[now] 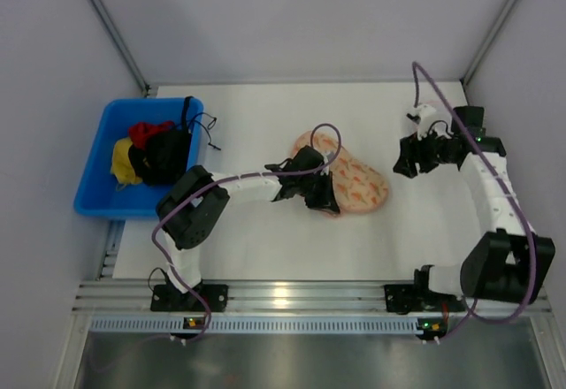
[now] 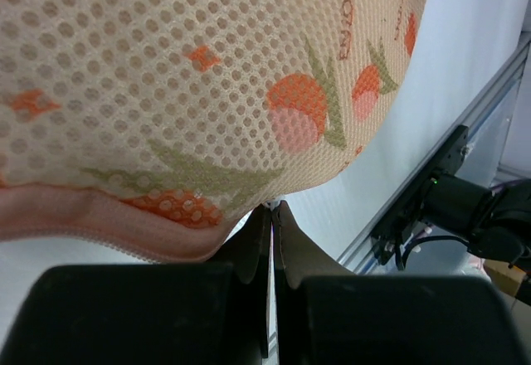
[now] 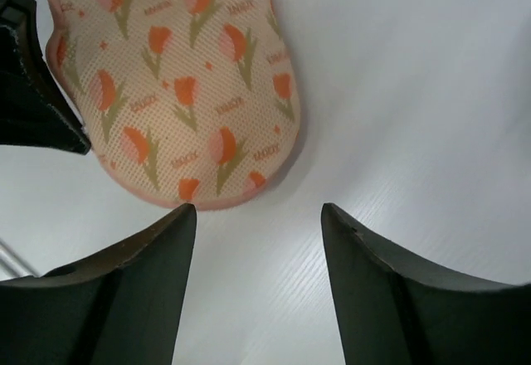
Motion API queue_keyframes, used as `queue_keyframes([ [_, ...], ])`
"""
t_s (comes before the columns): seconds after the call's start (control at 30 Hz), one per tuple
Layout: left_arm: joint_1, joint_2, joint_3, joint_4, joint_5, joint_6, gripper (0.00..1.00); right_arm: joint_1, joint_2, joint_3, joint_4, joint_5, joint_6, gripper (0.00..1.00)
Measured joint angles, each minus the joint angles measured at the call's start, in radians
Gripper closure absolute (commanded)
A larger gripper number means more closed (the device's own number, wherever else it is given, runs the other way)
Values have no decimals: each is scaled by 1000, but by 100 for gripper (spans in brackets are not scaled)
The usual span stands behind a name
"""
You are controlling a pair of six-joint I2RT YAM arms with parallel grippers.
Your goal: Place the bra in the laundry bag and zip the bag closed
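far left of the laundry bag [image 1: 358, 184], a blue bin [image 1: 95, 181] holds a heap of red, yellow and black clothes [image 1: 152, 150], none of them part of this job. the bag itself lies flat-side down near the middle of the tabletop [image 1: 265, 247], its printed mesh domed upward. the left end effector [image 2: 272, 216] sits at the bag's near-left rim, fingers pressed together right under the pink edge [image 2: 99, 226]. judging by that spot, it is there to pin the rim or hold a zip pull, though whether anything is caught between the fingers cannot be told. the bra shows in no view. it is probably inside the bag already, which would explain the rounded bulge, but the mesh hides any contents. to the right of the bag and clear of it, the right end effector [image 3: 259, 216] hovers with its fingers spread, aimed at the bag's rounded end, likely placed to steady it while the zip is drawn.
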Motion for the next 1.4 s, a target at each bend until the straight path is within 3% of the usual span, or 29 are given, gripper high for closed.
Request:
queue_keyframes([
  [0.13, 10, 0, 9, -5, 38, 0, 100, 220, -254, -217, 193, 79, -130, 38],
  [0.27, 19, 0, 10, -6, 55, 1, 100, 414, -391, -417, 350, 133, -243, 38],
  [0.57, 39, 0, 10, -7, 76, -3, 100, 686, -362, -547, 512, 246, -346, 41],
  [0.83, 61, 0, 10, -7, 77, -22, 100, 774, -309, -587, 552, 293, -383, 44],
  [1.07, 67, 0, 10, -6, 87, -34, 100, 788, -183, -599, 669, 412, -406, 69],
  [1.2, 71, -2, 5, 0, 84, -38, 100, 788, -146, -599, 722, 467, -418, 100],
  [1.4, 109, -32, -23, -12, 66, -10, 100, 777, -156, -599, 753, 468, -444, 100],
])
